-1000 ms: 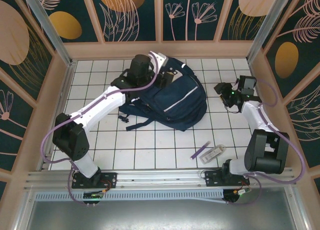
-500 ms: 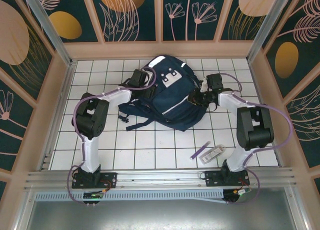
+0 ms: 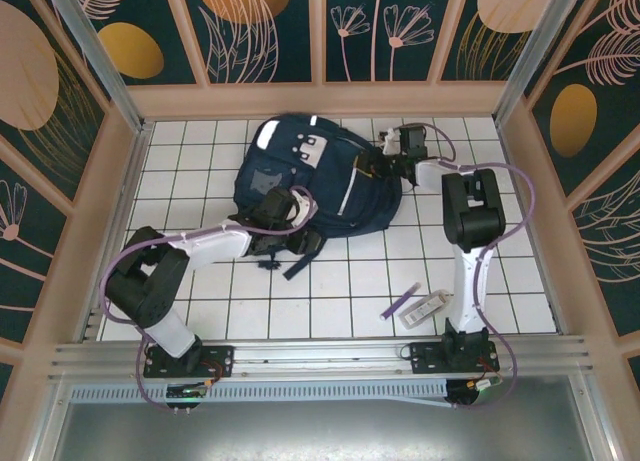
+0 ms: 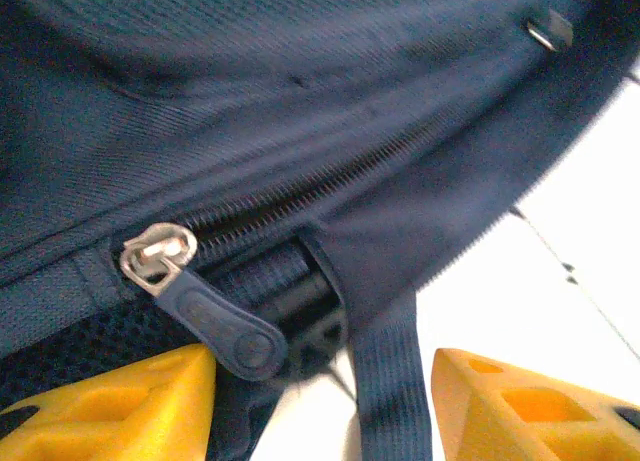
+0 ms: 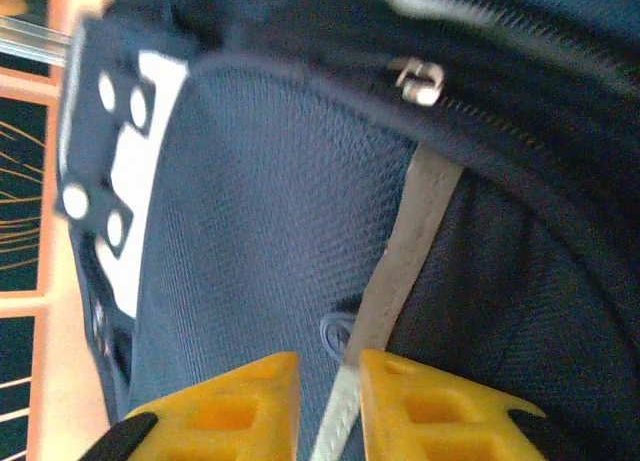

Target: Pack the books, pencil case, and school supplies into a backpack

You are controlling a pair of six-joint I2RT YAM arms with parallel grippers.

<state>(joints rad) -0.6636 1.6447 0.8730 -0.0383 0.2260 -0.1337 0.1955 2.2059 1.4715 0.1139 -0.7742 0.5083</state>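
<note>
Left gripper [image 4: 322, 366]: jaws apart, yellow fingers either side of a dark strap [image 4: 385, 381] at the near edge of the backpack [image 3: 310, 176]. Rubbery zipper pull [image 4: 215, 326] just beside the left finger, nothing pinched.

Right gripper [image 5: 328, 366]: fingers nearly together, pale grey strip [image 5: 410, 241] running into the gap, up against the pack's far-right side. Can't tell whether actually clamped on it or just nosing at it.

Big change over the last second: pack shoved and spun. Was sitting more toward the middle-right of the tiled table [image 3: 250, 301], now further left, with the grey patches turned toward the far-left corner. Left arm now round at the near edge instead of over the top, right one in from well off to the side.

Reads like repositioning to get at a zipper, not packing yet. Parted teeth in the left wrist view. Purple pen [image 3: 402, 301] and clear stationery pack [image 3: 430, 304] side by side on the tiles near the right arm's base, well apart from the pack. So nothing of those loaded so far.

Next up, probably: grab that pull while the other side holds the fabric steady. Main risk: pack sliding again instead of the zipper running.
</note>
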